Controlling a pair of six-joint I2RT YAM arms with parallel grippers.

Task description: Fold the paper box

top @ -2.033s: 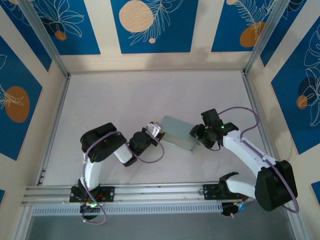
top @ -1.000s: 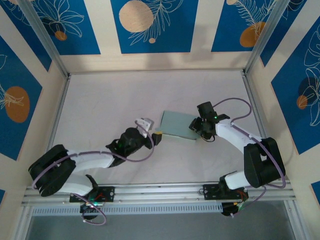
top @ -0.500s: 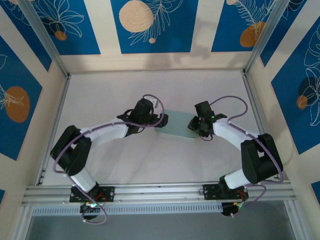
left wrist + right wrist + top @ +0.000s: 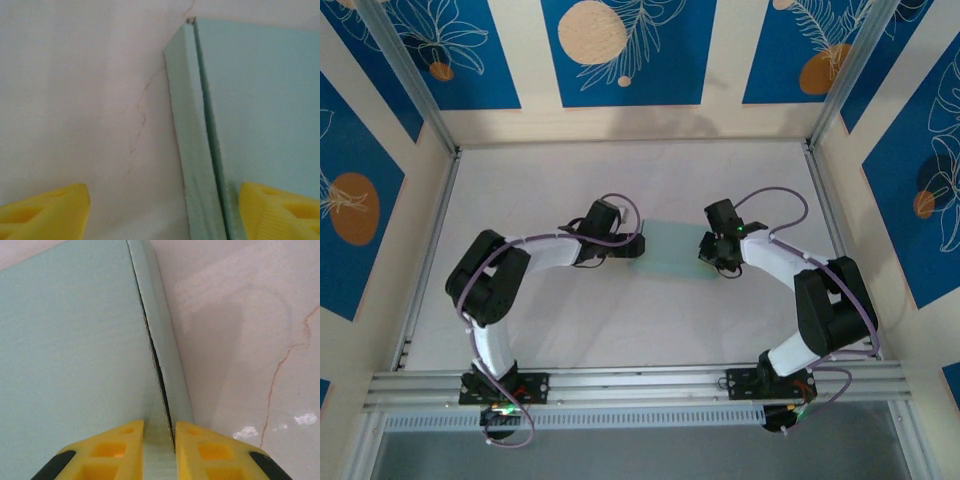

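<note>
While both arms reach inward w/ elbows bowed out, paper box lies flat mid table. L gripper wide open, straddling box's left edge, gripping nothing. R gripper nearly closed, pinching right side wall. Bare surface all round.

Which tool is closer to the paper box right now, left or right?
Right. The right tool is pinched on the right edge of the paper box; the left tool hangs open astride its left edge, not gripping.
</note>
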